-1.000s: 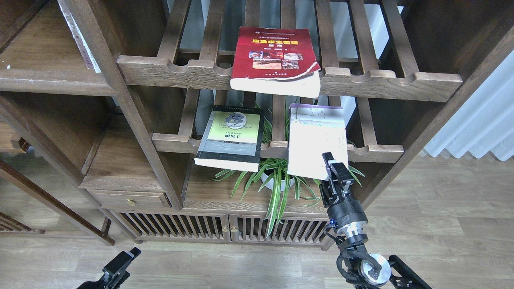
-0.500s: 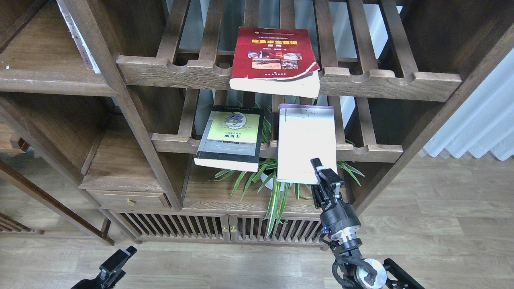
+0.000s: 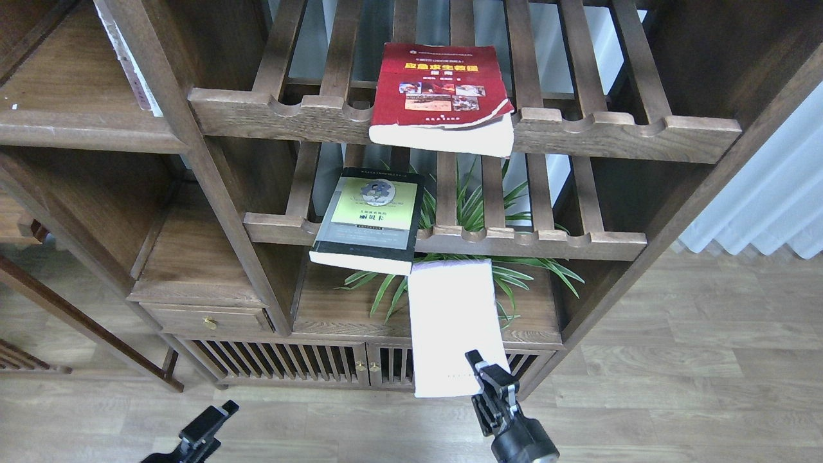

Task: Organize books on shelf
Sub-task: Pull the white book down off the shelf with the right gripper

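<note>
My right gripper (image 3: 483,374) is shut on the near edge of the pale lavender-white book (image 3: 455,321) and holds it flat in the air, in front of the bookcase and below the lower slatted rack. The black-grey book with the yellow-green panel (image 3: 370,218) lies on the lower slatted rack, overhanging its front rail. The thick red book (image 3: 442,96) lies on the upper slatted rack. The solid dark-brown shelf (image 3: 77,122) is at the upper left. My left gripper (image 3: 209,424) is low at the bottom left, empty; its fingers cannot be told apart.
A potted spider plant (image 3: 476,212) stands behind and under the lower rack (image 3: 533,241). A drawer unit with a brass knob (image 3: 207,319) is at the left, slatted cabinet doors (image 3: 302,363) below. White curtain (image 3: 765,206) at the right, wooden floor in front.
My right gripper has pulled the pale book off the lower rack, down and toward me and a little left. The plant behind now shows. The left gripper shifted slightly right.
</note>
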{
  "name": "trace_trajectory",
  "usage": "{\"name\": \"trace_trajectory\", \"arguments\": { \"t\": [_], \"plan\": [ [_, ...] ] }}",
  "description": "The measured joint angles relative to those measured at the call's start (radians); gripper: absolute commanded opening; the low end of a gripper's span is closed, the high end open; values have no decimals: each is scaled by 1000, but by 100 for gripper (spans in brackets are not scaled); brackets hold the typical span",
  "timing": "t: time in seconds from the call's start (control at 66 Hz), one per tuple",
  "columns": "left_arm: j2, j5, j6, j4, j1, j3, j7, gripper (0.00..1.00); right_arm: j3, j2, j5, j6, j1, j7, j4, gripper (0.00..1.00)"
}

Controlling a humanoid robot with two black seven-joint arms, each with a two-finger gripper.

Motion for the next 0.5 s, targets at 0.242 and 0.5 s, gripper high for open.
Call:
{"name": "trace_trajectory", "arguments": {
  "t": [0.242,0.5],
  "plan": [
    [-2,-4,0,-77,2,5,-2,100,-59,-30,-3,1,6,-24,-14,6],
    [-45,-3,0,-141,-4,48,1,100,-122,-37,-4,2,16,-81,-56,6]
  ]
}}
